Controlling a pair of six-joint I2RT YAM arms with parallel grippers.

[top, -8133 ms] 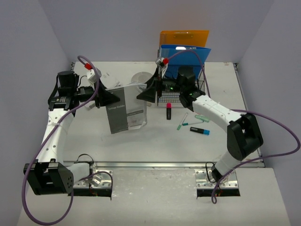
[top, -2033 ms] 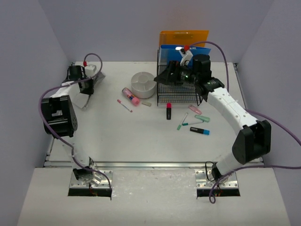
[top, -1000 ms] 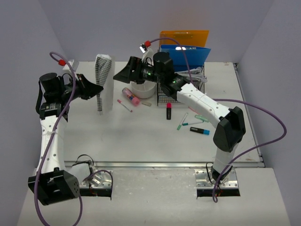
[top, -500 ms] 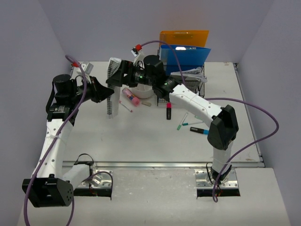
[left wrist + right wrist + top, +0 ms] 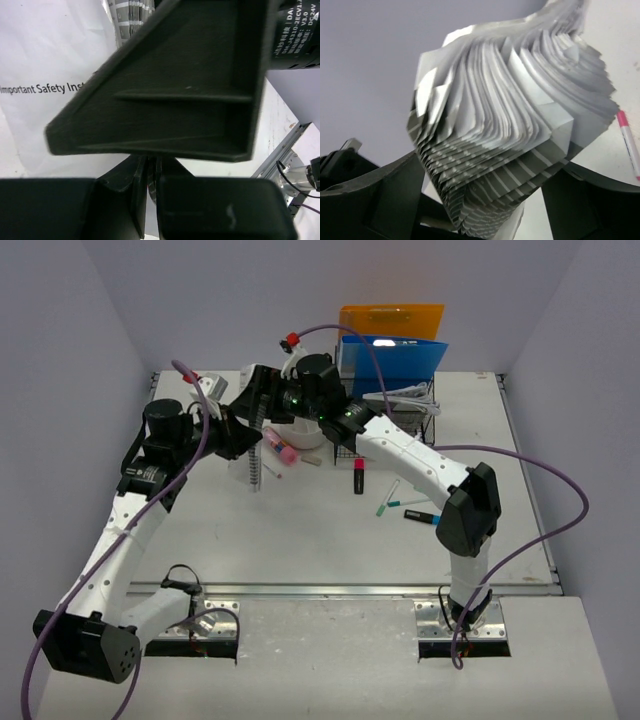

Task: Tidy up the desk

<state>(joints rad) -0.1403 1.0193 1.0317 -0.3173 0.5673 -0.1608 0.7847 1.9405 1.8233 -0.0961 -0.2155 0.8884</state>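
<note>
A white and grey safety booklet [image 5: 256,468] stands on edge above the left part of the white desk [image 5: 300,540]. My left gripper [image 5: 243,440] is shut on its lower edge; in the left wrist view [image 5: 150,170] the thin pages [image 5: 55,60] show beyond the jaws. My right gripper [image 5: 252,405] reaches in from the right. Its jaws stand wide on either side of the fanned pages [image 5: 510,125], and the gripper [image 5: 485,200] looks open around them.
A white round bowl [image 5: 302,432], a pink glue stick [image 5: 279,446] and a pink pen [image 5: 266,466] lie just right of the booklet. A black wire basket [image 5: 390,440], blue folder [image 5: 395,355] and orange folder [image 5: 390,318] stand behind. Markers [image 5: 358,477] and pens [image 5: 402,502] lie mid-right.
My left gripper has carried the booklet rightward toward the middle and turned it edge-on. My right arm swung from the wire basket across to the booklet and now straddles its top.
</note>
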